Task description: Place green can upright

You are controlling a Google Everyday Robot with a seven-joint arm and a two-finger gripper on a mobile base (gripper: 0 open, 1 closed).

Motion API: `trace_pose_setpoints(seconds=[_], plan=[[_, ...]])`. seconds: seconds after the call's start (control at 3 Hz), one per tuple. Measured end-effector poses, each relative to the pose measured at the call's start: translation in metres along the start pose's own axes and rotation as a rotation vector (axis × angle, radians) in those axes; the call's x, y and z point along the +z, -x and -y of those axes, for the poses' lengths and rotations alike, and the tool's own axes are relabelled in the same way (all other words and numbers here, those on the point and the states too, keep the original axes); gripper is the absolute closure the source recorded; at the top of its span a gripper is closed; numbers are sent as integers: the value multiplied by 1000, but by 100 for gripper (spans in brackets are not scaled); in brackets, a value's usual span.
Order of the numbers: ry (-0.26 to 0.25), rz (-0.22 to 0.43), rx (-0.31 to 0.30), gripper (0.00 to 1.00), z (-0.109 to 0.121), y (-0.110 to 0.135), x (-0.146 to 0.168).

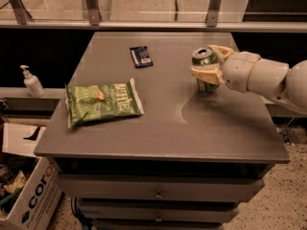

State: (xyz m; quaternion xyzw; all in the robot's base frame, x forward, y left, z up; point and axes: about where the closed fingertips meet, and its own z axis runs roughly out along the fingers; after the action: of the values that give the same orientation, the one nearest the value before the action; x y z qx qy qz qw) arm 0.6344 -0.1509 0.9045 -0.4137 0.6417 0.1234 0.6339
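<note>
The green can (204,63) stands nearly upright at the right side of the grey table (158,128), its silver top facing up and its base at or just above the tabletop. My gripper (210,65) reaches in from the right on a white arm and is shut on the can, with one pale finger (205,74) across its front and the other behind its top rim. The lower part of the can is partly hidden by the front finger.
A flat green chip bag (101,102) lies on the table's left half. A small dark blue packet (141,56) lies near the back. A sanitizer pump bottle (31,81) stands on a ledge to the left. A cardboard box (29,195) sits on the floor at lower left.
</note>
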Motion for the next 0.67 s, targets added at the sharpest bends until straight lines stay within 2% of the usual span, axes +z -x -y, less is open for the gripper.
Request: trace_pose_setpoints(seconds=[0.67], plan=[[-31,13,156,100,13,-14,-5]])
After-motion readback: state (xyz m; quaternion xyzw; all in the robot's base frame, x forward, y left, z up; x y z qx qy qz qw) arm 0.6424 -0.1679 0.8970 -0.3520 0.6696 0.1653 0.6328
